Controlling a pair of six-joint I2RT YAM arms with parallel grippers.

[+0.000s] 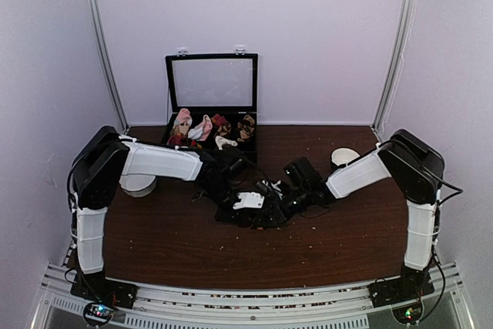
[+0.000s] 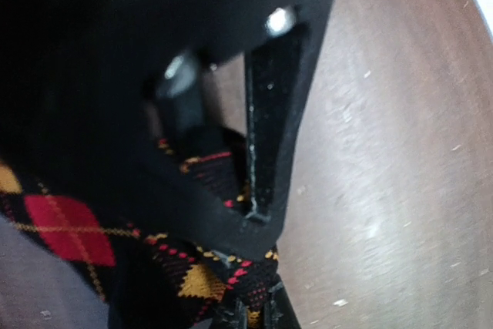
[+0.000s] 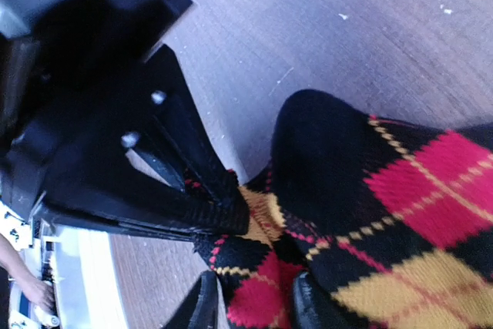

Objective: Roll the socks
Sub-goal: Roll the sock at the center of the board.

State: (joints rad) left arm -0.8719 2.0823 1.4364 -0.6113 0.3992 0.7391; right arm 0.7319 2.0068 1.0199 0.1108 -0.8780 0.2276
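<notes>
1. Top view. Pale walls enclose a dark brown worktop (image 1: 169,244). An open case (image 1: 171,90) at the rear holds other sock bundles. Both arms meet at mid-table over the socks (image 1: 231,213), which lie as a dark heap on the surface. The left end effector (image 1: 235,199) and right end effector (image 1: 279,203) are very near each other. Their jaw states cannot be read from this view.

2. Left wrist view. The left end effector (image 2: 253,315) is closed, pinching a narrow fold of the red-and-orange argyle knit at the bottom edge. The right unit looms just above the same fabric, its jaws apart.

3. Right wrist view. The right end effector (image 3: 254,306) has its jaws spread, with a neck of sock between them. No firm clamping is evident. The left unit's tips converge on the fabric just beside it.

4. Risks, as judged:
   - The only secure hold appears to be a thin pinch, so the soft knit could slip out or any roll could spring loose.
   - The two units are crowded, so a small move could knock them together or drag the sock sideways.
</notes>
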